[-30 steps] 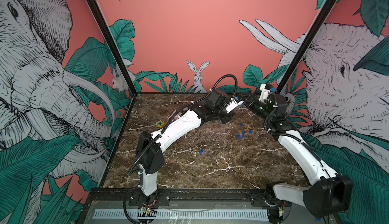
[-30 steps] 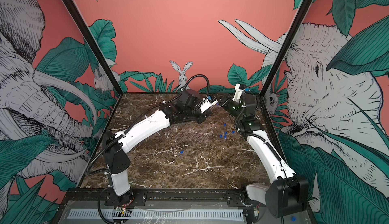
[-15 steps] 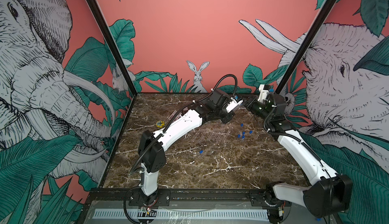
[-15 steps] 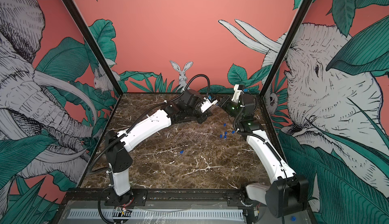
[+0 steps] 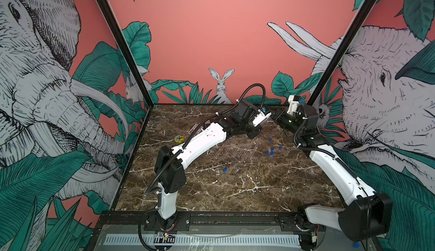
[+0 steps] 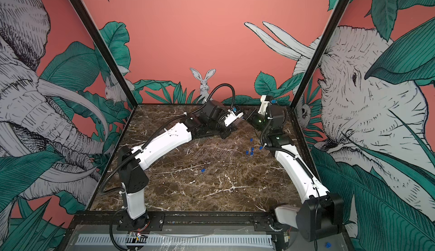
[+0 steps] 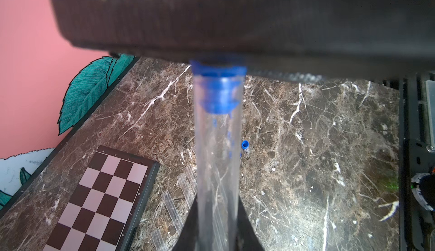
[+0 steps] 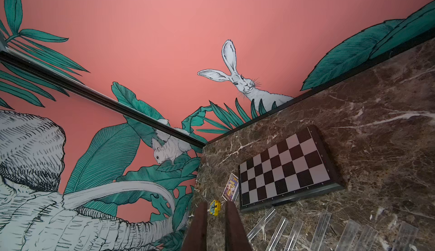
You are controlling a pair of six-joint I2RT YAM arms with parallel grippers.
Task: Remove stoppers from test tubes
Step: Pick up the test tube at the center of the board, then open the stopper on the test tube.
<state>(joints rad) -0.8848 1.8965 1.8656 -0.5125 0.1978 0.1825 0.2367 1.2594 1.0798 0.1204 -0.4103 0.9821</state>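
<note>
My left gripper point(image 7: 217, 205) is shut on a clear test tube point(image 7: 217, 167), held above the table at the back. A blue stopper point(image 7: 219, 92) sits in the tube's far end. A dark finger of my right gripper point(image 8: 215, 206) lies across the stopper's cap, well back from its tip. In the right wrist view the two fingers stand a narrow gap apart and the stopper is below the frame. In both top views the grippers meet tip to tip point(image 5: 273, 116) point(image 6: 244, 116). Several loose stoppers point(image 5: 271, 152) and empty test tubes point(image 5: 237, 150) lie on the marble.
A chessboard point(image 8: 284, 167) lies at the back left, with a small card box point(image 8: 231, 187) and a yellow toy piece point(image 5: 179, 139) beside it. One lone stopper point(image 5: 224, 170) lies mid-table. The back wall stands close behind both grippers.
The right gripper's fingers have closed in from wide apart to a narrow gap at the stopper. The left gripper has kept hold of the tube, and both arms have hardly moved.
</note>
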